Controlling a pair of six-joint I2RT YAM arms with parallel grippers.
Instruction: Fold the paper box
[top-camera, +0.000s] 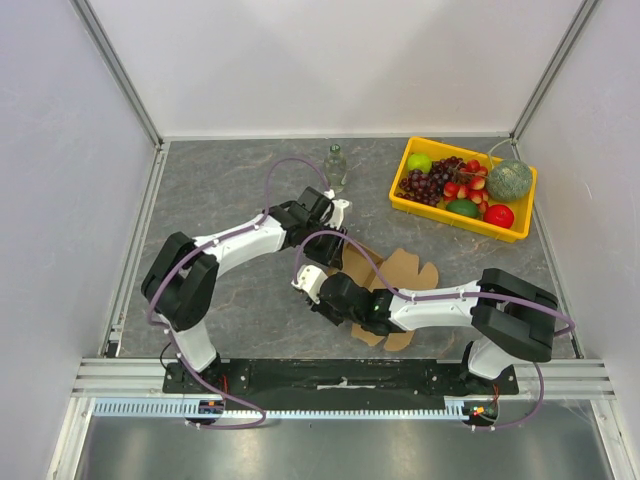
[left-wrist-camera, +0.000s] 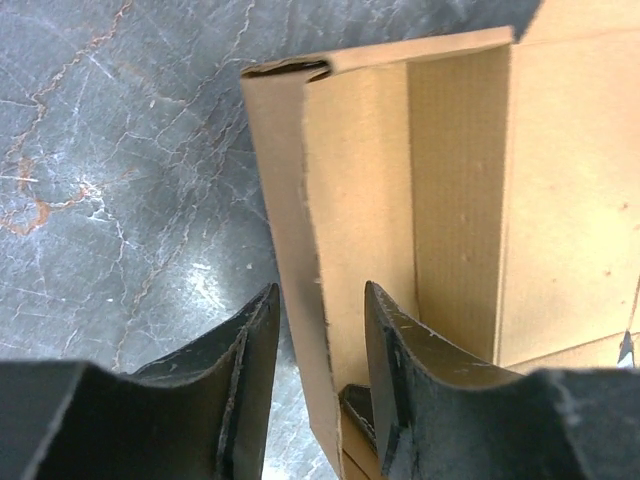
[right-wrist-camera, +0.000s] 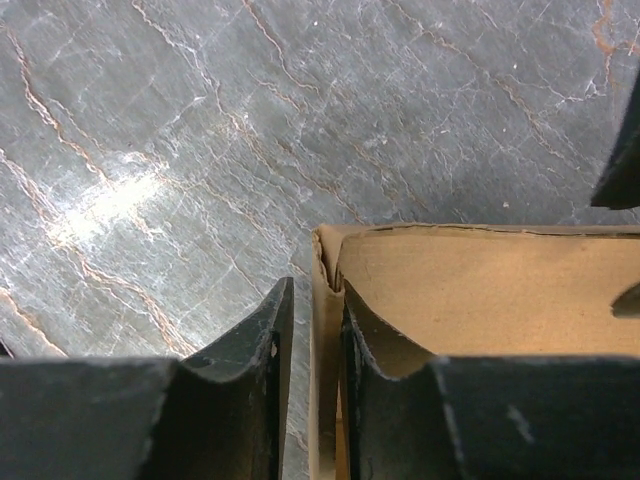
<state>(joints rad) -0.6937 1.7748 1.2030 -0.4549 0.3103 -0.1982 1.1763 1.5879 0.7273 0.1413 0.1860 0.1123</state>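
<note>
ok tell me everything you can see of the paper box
The paper box is plain brown corrugated cardboard, partly folded: some walls stand up beside a flat floor, while scalloped flaps lie flat on the grey table. One raised wall is doubled over, its edge a little ragged. The left gripper straddles it with gaps either side; the right gripper straddles a wall closely.
</note>
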